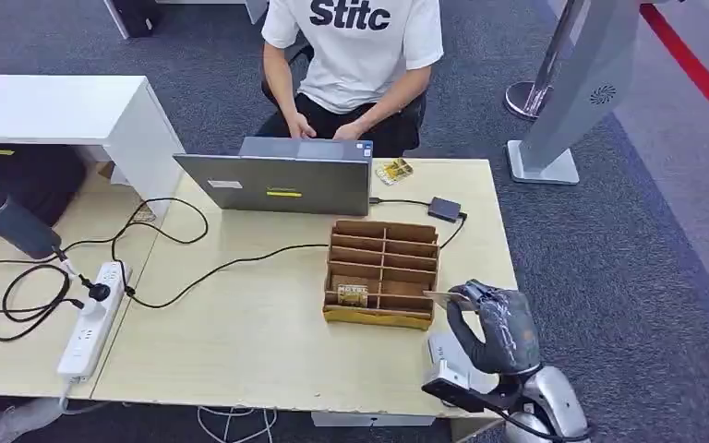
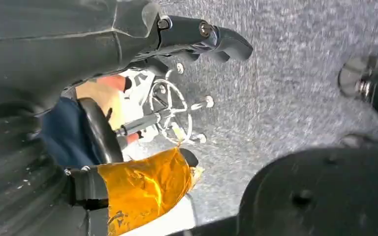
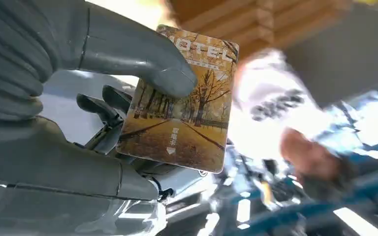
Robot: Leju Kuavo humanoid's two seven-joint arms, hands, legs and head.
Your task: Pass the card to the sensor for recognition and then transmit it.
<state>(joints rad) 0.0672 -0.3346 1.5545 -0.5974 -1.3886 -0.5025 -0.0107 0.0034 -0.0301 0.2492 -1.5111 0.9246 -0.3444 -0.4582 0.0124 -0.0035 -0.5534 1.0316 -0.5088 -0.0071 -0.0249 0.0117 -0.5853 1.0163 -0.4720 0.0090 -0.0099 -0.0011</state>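
The table (image 1: 268, 351) is pale wood, and everything below is placed against it. A person (image 1: 355, 55) in a white T-shirt sits at its far edge, hands at a grey laptop (image 1: 277, 180) that stands open at the far middle. A white cabinet (image 1: 65, 111) stands past the table's far left corner, and a grey stand (image 1: 563, 101) rises from the carpet beyond its far right corner. On the adjoining table to the left lie a dark bottle (image 1: 5, 217) and a white power strip (image 1: 92, 318) with black cables running from it across toward the laptop. Right of centre sits a brown cardboard tray (image 1: 383, 272) with divided slots; one card stands in its near left slot. A small black box (image 1: 444, 209) lies near the far right, cabled to the laptop, with a few small yellow items (image 1: 394, 170) just beyond it.

The right hand (image 1: 498, 328) hovers over the table's near right corner, just beside the tray. It grasps the card (image 3: 179, 98), thumb (image 3: 142, 59) pressed on its face and darker fingers (image 3: 98, 110) behind; the card, printed with autumn trees and the word HOTEL, is tilted up on edge, its edge pointing at the tray. A small white device (image 1: 448, 355) sits on the table under the hand.

The left hand (image 2: 197, 34) hangs over grey carpet, fingers open and nearly straight, nothing in them.
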